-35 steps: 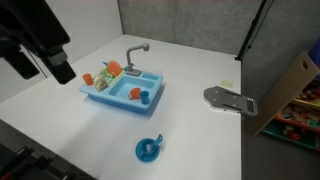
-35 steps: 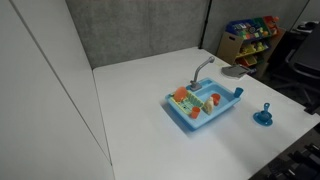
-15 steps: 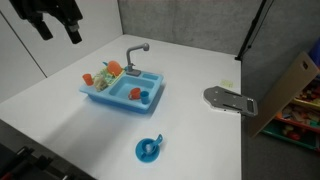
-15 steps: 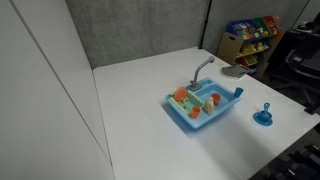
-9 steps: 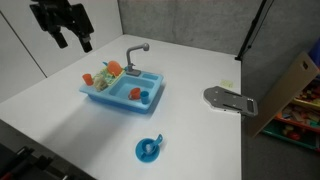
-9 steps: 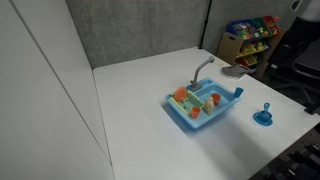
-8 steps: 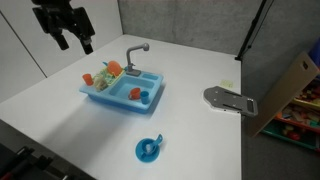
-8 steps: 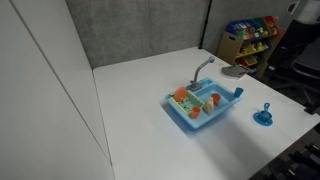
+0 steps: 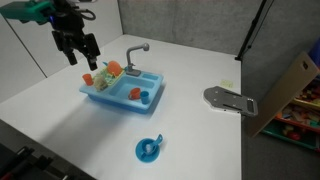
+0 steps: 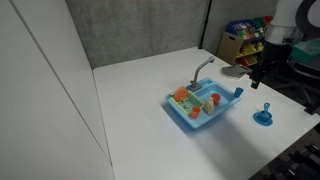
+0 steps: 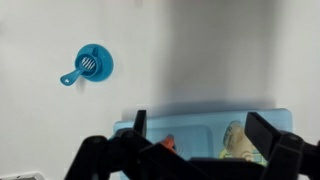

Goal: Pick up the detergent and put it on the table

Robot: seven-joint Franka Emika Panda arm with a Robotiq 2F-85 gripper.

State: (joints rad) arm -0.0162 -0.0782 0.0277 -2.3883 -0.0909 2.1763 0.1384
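Observation:
The detergent [image 11: 238, 138] is a small pale cream lump lying in the blue toy sink [image 11: 200, 127], seen at the bottom of the wrist view between my two dark fingers. My gripper [image 11: 203, 125] is open and empty, hovering above the sink. In an exterior view the gripper [image 9: 82, 58] hangs above the sink's [image 9: 122, 90] far left end. It also shows beside the sink [image 10: 205, 106] in an exterior view [image 10: 260, 77]. The white table [image 9: 60, 110] carries the sink.
A small red cup [image 9: 142, 95] and orange and green toy pieces [image 9: 108, 71] lie in the sink, which has a grey faucet [image 9: 135, 50]. A blue round dish [image 9: 149, 150] sits on the table in front. A grey flat object [image 9: 230, 100] lies near the table's edge.
My gripper has come down and moved closer to the sink's left end. In the other exterior view the arm has entered from the right. The objects have not moved.

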